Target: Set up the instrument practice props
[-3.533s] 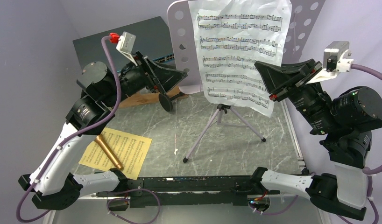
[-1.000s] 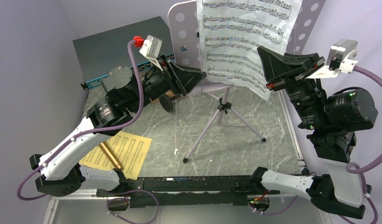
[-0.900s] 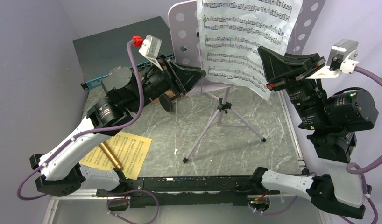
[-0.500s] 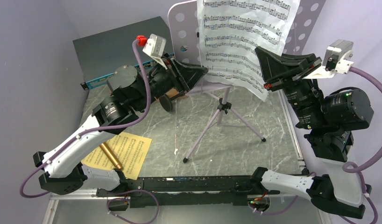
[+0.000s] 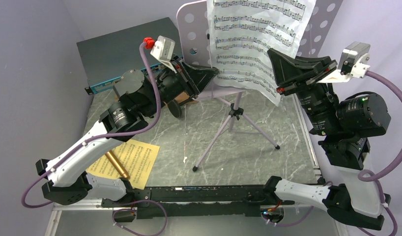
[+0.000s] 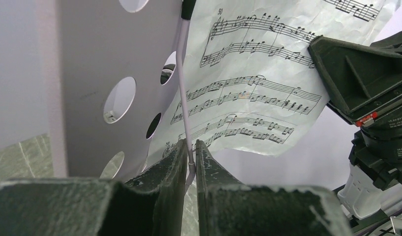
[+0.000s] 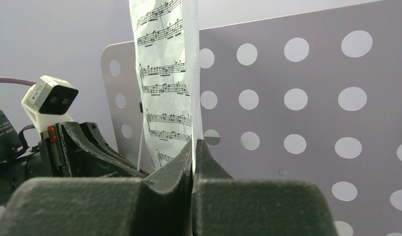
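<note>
Marble tabletop (image 5: pixel 248 162); only wrist views show left end effector (image 6: pixel 190 147) nipping wire (image 6: pixel 183 93), right end effector (image 7: pixel 194 147) gripping sheet (image 7: pixel 164 73).

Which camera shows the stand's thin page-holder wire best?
Left wrist. The page-holder wire runs down the music stand beside the white music sheet into the narrow gap of the left gripper. In top external it is only a thin pale line near that gripper; right wrist shows at most a faint pale line beside the sheet.
</note>
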`<state>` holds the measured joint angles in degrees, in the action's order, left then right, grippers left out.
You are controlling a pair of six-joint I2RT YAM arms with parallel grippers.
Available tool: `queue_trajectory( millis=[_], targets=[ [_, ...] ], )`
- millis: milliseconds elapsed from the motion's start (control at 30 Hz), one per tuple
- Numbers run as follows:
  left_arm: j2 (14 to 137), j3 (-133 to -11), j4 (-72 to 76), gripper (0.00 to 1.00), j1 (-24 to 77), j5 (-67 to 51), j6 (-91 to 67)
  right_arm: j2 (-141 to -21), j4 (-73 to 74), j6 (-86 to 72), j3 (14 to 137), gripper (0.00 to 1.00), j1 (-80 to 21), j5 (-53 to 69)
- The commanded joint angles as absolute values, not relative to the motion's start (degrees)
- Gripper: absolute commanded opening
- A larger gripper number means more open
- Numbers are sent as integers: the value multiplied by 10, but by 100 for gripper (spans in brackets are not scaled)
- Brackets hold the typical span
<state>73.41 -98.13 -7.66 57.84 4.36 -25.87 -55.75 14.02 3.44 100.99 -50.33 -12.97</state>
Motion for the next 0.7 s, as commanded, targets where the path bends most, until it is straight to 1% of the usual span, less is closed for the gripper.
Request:
queue_trajectory(
  millis=[0, 100, 233, 467, 667],
  targets=[
    [712, -963, -20, 16, 582, 31, -234, -554, 110, 39, 1009, 0, -502, -139],
    [704, -947, 3, 13, 582, 24, -225, -551, 106, 38, 1006, 0, -502, -147],
    [701, -940, 19, 8, 582, 16, -211, -544, 100, 40, 1002, 0, -502, -163],
    [696, -923, 40, 0, 582, 5, -194, -538, 92, 43, 996, 0, -503, -174],
    [690, -919, 40, 0, 582, 5, -192, -537, 91, 51, 999, 0, -502, -184]
  ],
)
